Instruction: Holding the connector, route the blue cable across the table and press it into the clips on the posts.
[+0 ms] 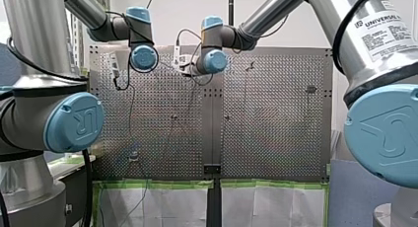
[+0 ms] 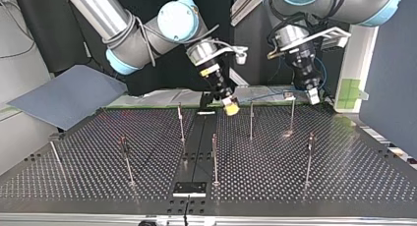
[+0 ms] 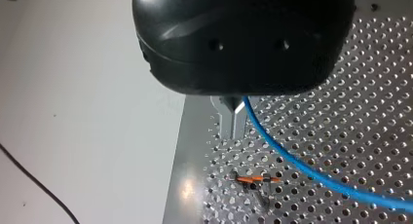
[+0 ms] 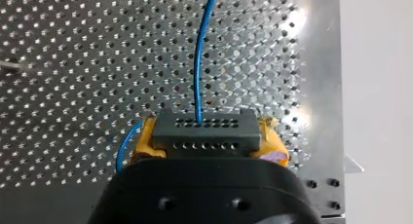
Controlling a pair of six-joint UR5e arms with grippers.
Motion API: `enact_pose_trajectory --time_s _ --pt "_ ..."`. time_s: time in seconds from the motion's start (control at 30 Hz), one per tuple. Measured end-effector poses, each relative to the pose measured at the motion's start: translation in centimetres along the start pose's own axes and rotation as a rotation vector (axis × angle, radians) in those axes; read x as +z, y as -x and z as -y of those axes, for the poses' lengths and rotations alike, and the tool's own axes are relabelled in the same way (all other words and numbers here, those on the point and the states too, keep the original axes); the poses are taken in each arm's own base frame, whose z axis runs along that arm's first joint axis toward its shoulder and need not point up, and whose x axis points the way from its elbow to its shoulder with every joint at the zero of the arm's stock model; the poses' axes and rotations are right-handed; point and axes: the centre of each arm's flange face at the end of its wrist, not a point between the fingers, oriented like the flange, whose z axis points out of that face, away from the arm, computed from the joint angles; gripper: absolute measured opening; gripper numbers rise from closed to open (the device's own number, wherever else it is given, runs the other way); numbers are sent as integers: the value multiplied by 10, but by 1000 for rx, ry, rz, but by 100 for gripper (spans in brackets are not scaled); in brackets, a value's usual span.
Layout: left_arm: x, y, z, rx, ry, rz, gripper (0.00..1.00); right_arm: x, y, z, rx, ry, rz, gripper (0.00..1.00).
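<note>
You had the connector (image 4: 204, 129) locked in my right gripper (image 2: 227, 104). The yellow pads (image 4: 144, 142) were clamped on its 2 sides, and the blue cable (image 4: 197, 58) ran straight out ahead of it over the perforated tabletop (image 2: 98, 152). That grip made sense (the block is the only stiff thing on a limp line, so it gives you a handle to steer from).

Over at the top view's right, my left gripper (image 2: 312, 94) hung low by the tabletop's far edge. Its fingers looked closed on the cable, which came out beside their base in the left wrist view and swept away across the holes.

So that was 2 holds with 1 span of cable between them, kept up off the plate. I'd judge that was to keep it tight enough to lay into a clip instead of sagging.

In the top view the span passed close by the tops of 2 posts (image 2: 251, 120) near that far edge. Whether it sat in either clip was too small to tell. The posts nearer the camera carried no cable that I could see, so most of the route looked not yet done.

Ahead of my left fingers, a small orange piece (image 3: 253, 178) sat on a post, likely a clip and a fair next target.
</note>
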Motion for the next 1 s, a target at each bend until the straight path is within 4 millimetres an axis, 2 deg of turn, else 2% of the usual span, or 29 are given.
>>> enact_pose_trajectory --time_s 0.3,0.47,0.83,1.0 --pt "27 -7 7 -9 -17 -3 0 20 -9 3 2 -12 -9 0" --pt "39 -3 8 -23 -24 12 0 32 -12 3 3 -15 -16 0" --pt "66 0 -10 -41 -15 30 0 57 -4 2 2 -16 -8 0" --pt "87 -5 -18 -41 -16 31 0 67 -3 5 -1 -21 -10 0"
